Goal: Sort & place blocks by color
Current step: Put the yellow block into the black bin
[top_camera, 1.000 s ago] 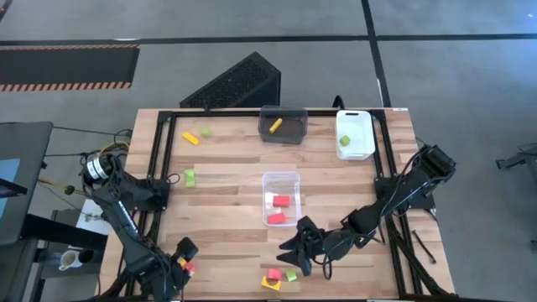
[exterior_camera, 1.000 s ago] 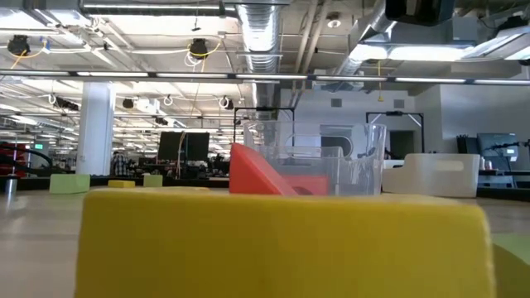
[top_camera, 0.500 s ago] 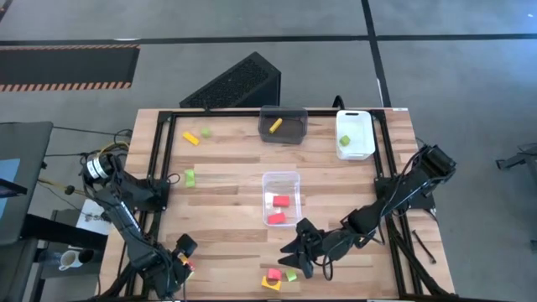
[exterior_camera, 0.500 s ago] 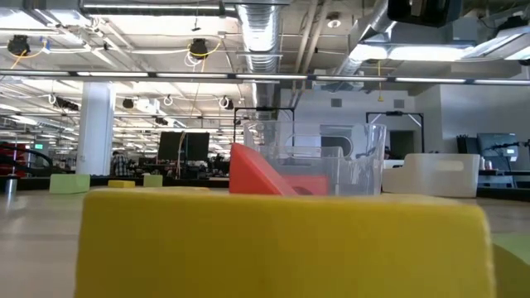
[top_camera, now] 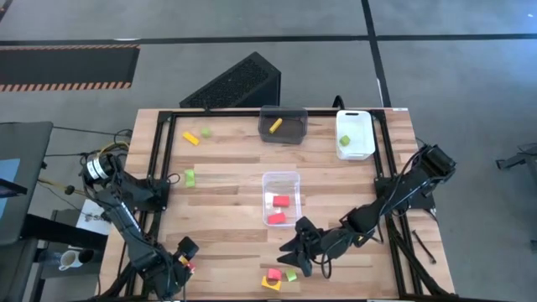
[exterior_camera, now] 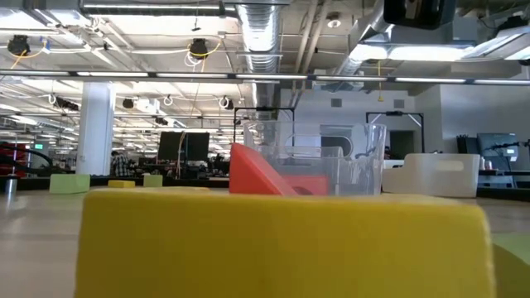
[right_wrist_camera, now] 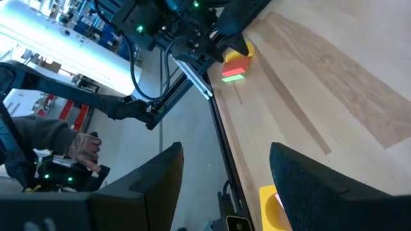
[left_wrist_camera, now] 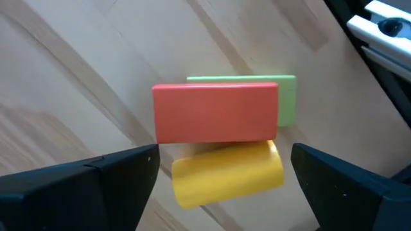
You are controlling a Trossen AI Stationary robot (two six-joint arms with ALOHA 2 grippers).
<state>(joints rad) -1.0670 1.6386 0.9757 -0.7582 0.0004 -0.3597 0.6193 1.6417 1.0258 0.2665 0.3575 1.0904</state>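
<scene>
Three-block cluster, red bar [left_wrist_camera: 215, 113] over yellow block [left_wrist_camera: 228, 171] and light green block [left_wrist_camera: 287, 99], sits at the table's front-left corner, directly under the left gripper [left_wrist_camera: 225, 168], whose fingers are spread wide on either side and hold nothing. Right gripper [top_camera: 295, 249] hangs near the front edge above another red/yellow/green clump [top_camera: 278, 277], also spread and empty; clear bin [top_camera: 280, 200] mid-table already has two red pieces. Risk: blocks touch, so closing could pinch two colours at once or knock the red bar off.

No text, label, brand or number can be read anywhere.
</scene>
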